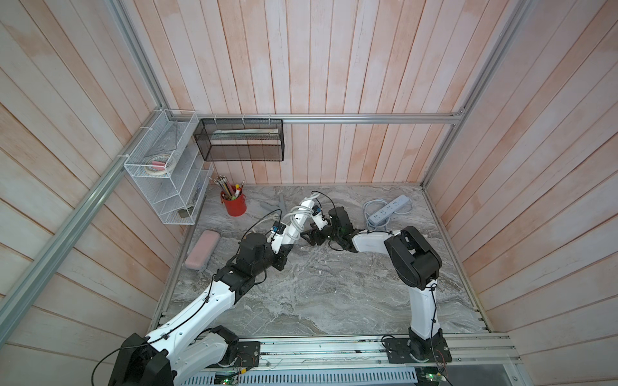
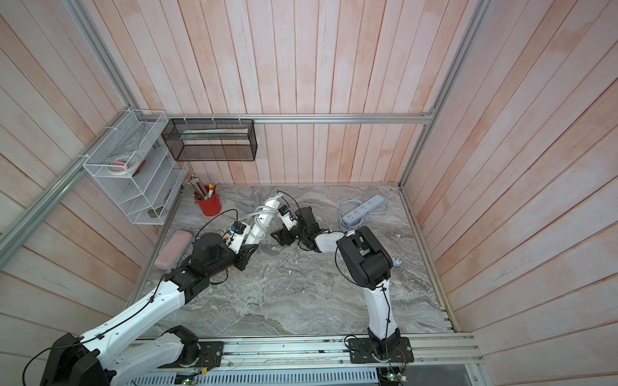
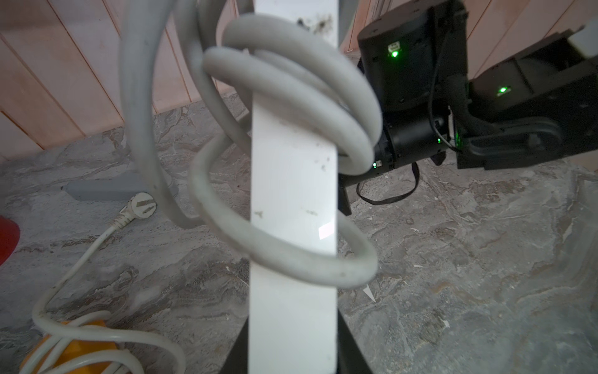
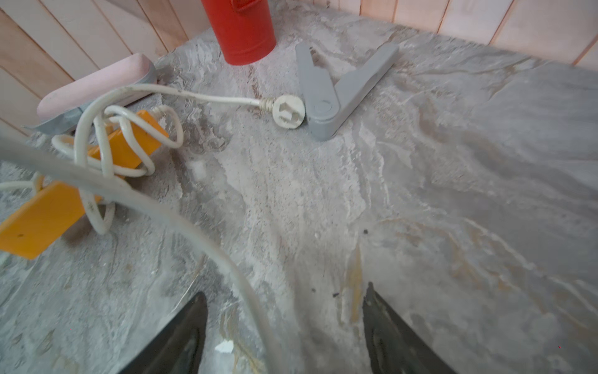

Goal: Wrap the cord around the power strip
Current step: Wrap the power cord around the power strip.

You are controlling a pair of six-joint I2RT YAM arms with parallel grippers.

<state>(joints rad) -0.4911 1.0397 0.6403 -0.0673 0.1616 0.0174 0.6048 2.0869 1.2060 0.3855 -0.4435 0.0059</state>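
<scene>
**Cord partly wound, right gripper free for the next turn**

Left gripper (image 1: pixel 283 250) clenched on the low end of the power strip (image 1: pixel 297 223), which it holds off the surface (image 1: pixel 317 294), tilted up and away. Right gripper (image 1: pixel 307 236) just beside it, released, jaws wide. In its wrist view the cord (image 4: pixel 194 223) runs loose between them, unpinched. Cord is thick, grey, stiff-looking: a few turns bunched tight at mid-strip, one slack loop (image 3: pixel 284 259) hanging lower. The free tail leaves the frame; its plug I cannot place, probably hidden behind the arms. Next turn, as I judge it: pinch the cord close to the strip, draw the slack loop snug, lay the new turn beside the bunch, not over it. The left grasp must not twist. Farther off: an orange strip (image 4: pixel 42 213) tangled in thin white cord, a red cup (image 1: pixel 234 205), a spare strip (image 1: pixel 389 209) near the far wall
</scene>
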